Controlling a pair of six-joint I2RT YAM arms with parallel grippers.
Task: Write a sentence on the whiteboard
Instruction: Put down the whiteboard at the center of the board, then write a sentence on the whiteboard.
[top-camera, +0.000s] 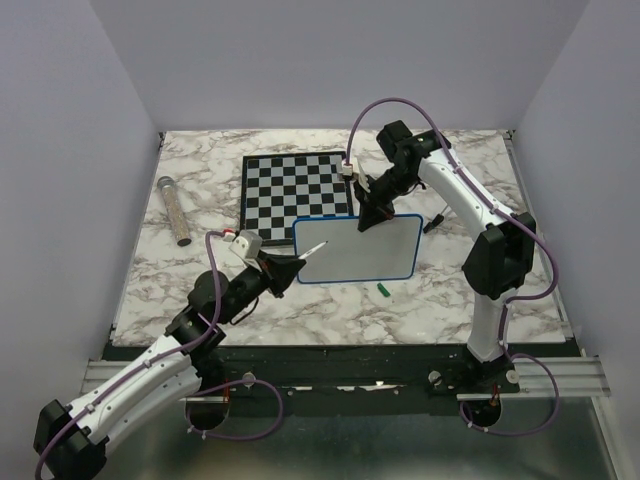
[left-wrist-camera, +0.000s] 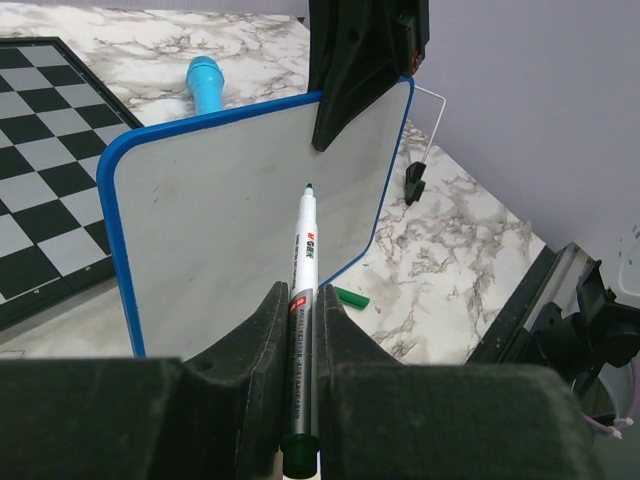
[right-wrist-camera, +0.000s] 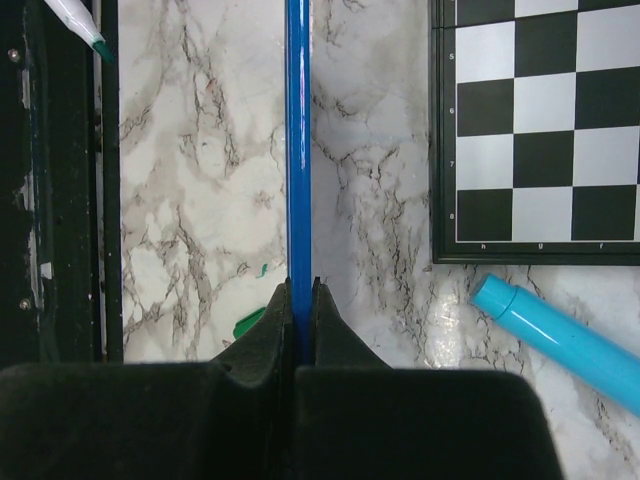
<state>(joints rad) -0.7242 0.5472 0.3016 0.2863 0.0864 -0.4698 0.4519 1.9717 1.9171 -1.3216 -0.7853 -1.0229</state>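
On the marble table (top-camera: 150, 260), centre frame, my right gripper (top-camera: 375, 212) pinches the whiteboard (top-camera: 365, 255) by its upper edge; my left gripper (top-camera: 294, 266), lower left, clamps a marker (left-wrist-camera: 304, 250) pointing at it.

Between the right jaws the whiteboard (right-wrist-camera: 298, 150) shows edge-on, its face hidden; right of them a thick light-blue cylinder (right-wrist-camera: 560, 340) is cut off by the frame. The left jaws cover part of the marker (left-wrist-camera: 305, 250).

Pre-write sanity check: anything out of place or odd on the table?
The whiteboard isn't lying flat: the right gripper pinches its far rim and seems to hold it tilted up. A green cap lies loose by its near edge. Nothing spilled or broken.
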